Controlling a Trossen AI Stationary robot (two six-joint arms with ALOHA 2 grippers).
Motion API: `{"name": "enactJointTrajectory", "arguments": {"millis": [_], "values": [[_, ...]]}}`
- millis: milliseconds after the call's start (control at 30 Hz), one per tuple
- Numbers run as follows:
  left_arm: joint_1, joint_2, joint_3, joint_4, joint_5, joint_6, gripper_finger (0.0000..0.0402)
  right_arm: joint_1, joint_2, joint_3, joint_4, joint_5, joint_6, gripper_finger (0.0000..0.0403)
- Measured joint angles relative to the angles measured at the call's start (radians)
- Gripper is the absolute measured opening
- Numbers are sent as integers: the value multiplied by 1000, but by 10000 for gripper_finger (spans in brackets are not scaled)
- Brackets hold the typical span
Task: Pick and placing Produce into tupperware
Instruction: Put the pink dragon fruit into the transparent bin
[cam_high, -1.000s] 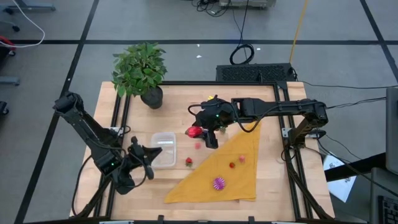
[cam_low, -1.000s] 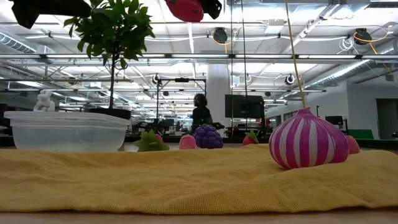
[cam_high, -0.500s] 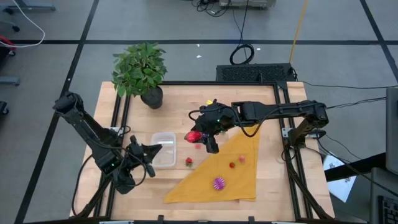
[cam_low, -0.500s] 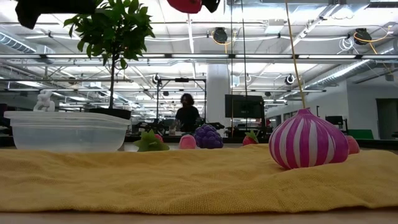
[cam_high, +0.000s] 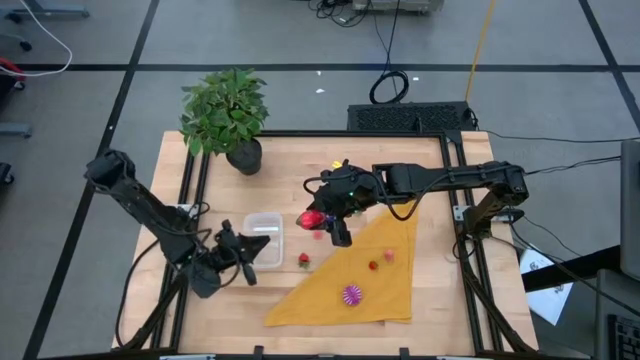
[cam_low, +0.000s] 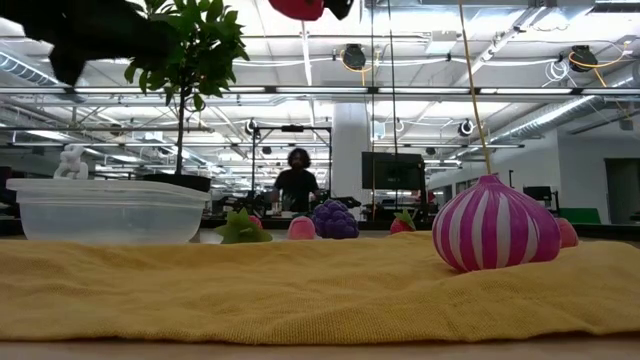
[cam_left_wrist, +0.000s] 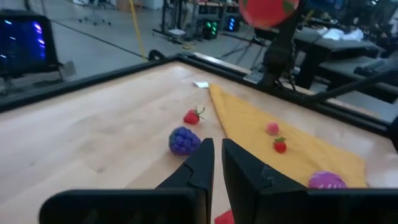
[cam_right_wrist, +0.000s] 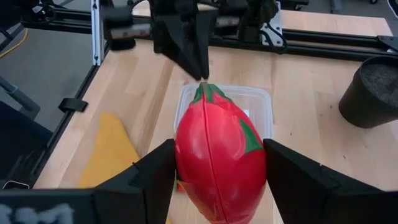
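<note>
Red fruit (cam_high: 312, 218), green-tipped, sits clamped in the right gripper (cam_high: 318, 220), fingers pressed on both its sides. In the right wrist view the fruit (cam_right_wrist: 219, 163) fills the gap between the two fingers (cam_right_wrist: 144, 180). High view: gripper and fruit hang above the bare wood between the tub (cam_high: 262, 240) and the yellow cloth (cam_high: 365, 275), well off the table; in the low view the fruit (cam_low: 298, 8) shows only at the top edge.

Tub: clear plastic, near the table's left side, upright, lid off. Nothing visible inside it in the low view (cam_low: 108, 212). The right wrist view shows the tub (cam_right_wrist: 255, 106) just beyond the held fruit.

Left gripper (cam_high: 243, 262): fingers shut, pressed together, holding nothing. It hangs well above the table at the tub's left edge. Left wrist view confirms the two fingers (cam_left_wrist: 200, 171) closed with only a thin seam between them.

Loose produce:
- strawberry (cam_high: 303, 260) on wood, between tub and cloth edge.
- small pink piece (cam_high: 319, 234) on wood, near the held fruit.
- small red piece (cam_high: 374, 265) and pink piece (cam_high: 389, 255) on the cloth.
- striped magenta ball (cam_high: 351, 294) on the cloth, near its front edge; large in the low view (cam_low: 495, 225).
- purple grapes (cam_left_wrist: 184, 140) on wood, seen in the left wrist view.

Potted plant (cam_high: 226, 112) at the back left corner.
</note>
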Motion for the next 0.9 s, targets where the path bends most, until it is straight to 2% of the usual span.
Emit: {"name": "enactJointTrajectory", "arguments": {"millis": [233,333,400,567,733,900], "values": [[105,0,-141,530,260,363,35,0,0,0,-1,0,3,212],[131,0,-201,702,324,452,35,0,0,0,-1,0,3,212],[143,0,-229,761,331,470,35,0,0,0,-1,0,3,212],[164,0,-241,790,350,477,35,0,0,0,1,0,2,212],[172,1,-241,863,420,558,35,1,0,0,12,0,0,212],[175,103,-241,1021,430,622,35,13,0,0,16,0,-4,212]]}}
